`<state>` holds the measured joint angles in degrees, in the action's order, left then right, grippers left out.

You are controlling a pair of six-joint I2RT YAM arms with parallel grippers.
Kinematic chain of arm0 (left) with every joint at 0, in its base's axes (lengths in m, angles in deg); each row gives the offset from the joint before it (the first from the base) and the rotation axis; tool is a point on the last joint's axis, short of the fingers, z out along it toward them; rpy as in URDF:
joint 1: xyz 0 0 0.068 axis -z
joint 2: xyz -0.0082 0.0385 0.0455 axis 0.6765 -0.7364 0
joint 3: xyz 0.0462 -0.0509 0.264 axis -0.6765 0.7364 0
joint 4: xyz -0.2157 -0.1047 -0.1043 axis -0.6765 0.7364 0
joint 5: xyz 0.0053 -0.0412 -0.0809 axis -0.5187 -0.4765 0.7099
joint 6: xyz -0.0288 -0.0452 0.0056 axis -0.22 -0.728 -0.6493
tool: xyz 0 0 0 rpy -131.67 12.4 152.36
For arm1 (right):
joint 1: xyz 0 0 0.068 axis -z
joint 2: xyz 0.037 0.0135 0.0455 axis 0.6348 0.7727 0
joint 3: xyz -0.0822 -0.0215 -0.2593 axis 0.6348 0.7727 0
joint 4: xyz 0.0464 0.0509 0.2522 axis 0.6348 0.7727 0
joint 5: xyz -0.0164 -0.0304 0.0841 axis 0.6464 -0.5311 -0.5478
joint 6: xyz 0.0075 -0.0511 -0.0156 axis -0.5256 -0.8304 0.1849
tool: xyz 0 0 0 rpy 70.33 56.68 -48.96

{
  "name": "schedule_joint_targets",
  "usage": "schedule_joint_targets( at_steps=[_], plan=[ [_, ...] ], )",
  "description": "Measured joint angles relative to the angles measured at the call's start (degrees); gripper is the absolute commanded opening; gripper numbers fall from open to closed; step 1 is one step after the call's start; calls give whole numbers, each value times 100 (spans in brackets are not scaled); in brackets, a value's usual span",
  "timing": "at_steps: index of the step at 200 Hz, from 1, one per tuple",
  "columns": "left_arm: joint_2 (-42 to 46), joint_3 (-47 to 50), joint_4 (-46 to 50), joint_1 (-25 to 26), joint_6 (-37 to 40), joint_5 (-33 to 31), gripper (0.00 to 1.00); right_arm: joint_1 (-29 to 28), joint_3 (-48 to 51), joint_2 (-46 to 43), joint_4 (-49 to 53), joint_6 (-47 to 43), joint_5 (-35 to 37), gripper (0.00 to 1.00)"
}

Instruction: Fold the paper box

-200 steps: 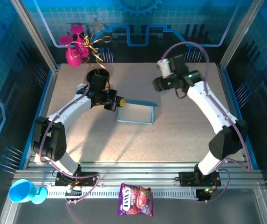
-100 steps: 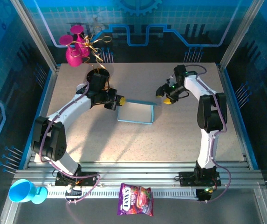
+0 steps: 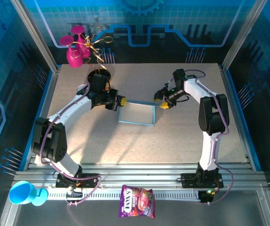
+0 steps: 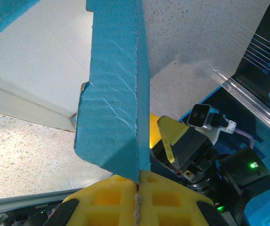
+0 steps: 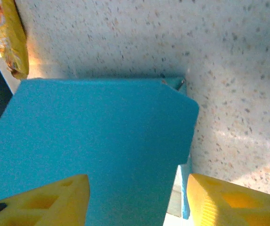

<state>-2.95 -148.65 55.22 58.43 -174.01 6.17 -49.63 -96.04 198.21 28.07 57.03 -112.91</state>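
While the left gripper (image 3: 118,102) is clamped shut on the left end of the raised far flap (image 3: 142,103), the paper box (image 3: 135,114) is seen at the middle of the table (image 3: 182,141), that flap running left to right, its right end straddled by the half-open, empty right gripper (image 3: 163,102).

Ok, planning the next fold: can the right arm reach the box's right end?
Probably yes: the right gripper hangs open at the right end of the paper box, nothing between them.
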Motion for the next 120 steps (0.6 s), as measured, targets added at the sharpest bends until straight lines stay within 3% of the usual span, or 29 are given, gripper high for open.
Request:
schedule_joint_targets(
  at_steps=[120],
  plan=[
    [-9,4,-7,-4,0,2,0,70,-79,-214,291,-205,79,56]
  ],
)
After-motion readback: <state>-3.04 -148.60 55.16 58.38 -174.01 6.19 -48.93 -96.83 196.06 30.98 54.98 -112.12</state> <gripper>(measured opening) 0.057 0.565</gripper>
